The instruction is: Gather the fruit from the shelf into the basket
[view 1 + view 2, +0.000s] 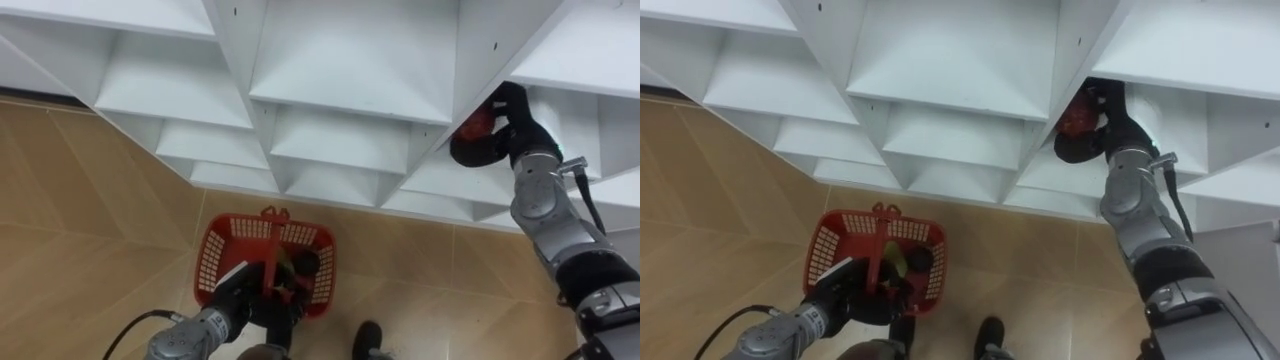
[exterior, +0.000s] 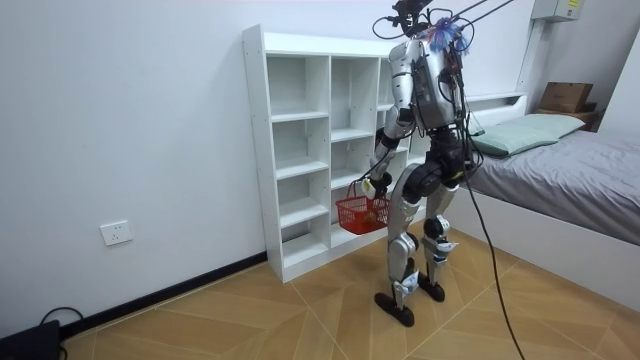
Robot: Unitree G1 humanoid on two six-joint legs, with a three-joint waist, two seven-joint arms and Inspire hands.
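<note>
We see the red round fruit (image 1: 478,122) in part: the right hand's (image 1: 492,145) dark fingers (image 1: 512,98) wrap it, and a shelf edge of the white closet (image 1: 340,60) covers the rest. We cannot identify what lies in the red plastic mesh basket (image 1: 214,252); the left hand (image 1: 238,292), clasping its handle, masks it. The closet's top is cut off in both eye views.

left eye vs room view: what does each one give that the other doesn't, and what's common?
Left eye view adds the grasps: the right robot hand is curled round a red fruit inside a shelf compartment, and the left robot hand is closed on the handle of the red basket.
Room view adds the setting: the robot stands at the white closet, with a bed on the room view's right and a wall socket on its left.
Shared: the white closet and the red basket.
</note>
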